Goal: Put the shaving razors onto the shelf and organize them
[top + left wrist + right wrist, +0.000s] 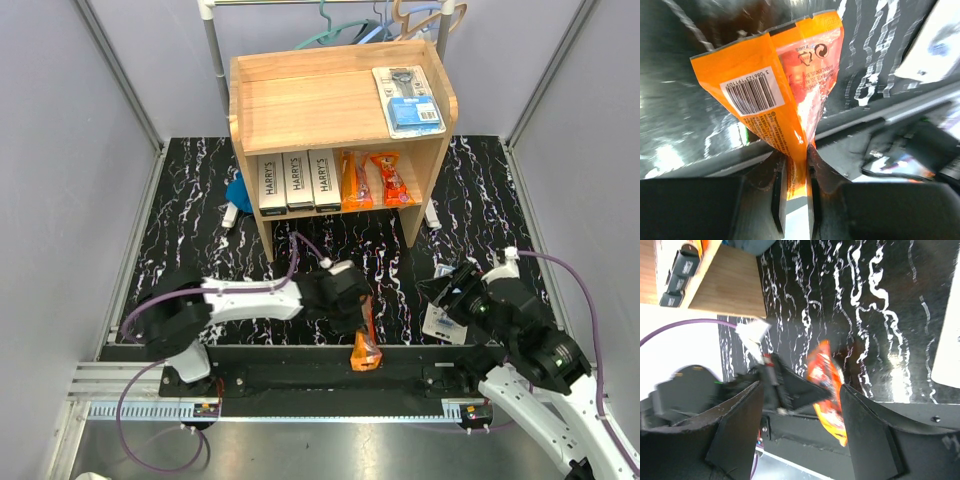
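Left wrist: packet (790, 95) in left hand (795, 162)

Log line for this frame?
left fingers: shut on orange packet | right fingers: open, empty | shelf: partly stocked | blister pack: not shelved

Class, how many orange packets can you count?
3. Two orange packets sit side by side on the shelf's lower tier; the left gripper holds the third. Others could be hidden.

Left gripper (361, 318) near the front edge's middle pinches an orange packet (365, 353); right gripper (445, 297) gapes by the near-right corner.
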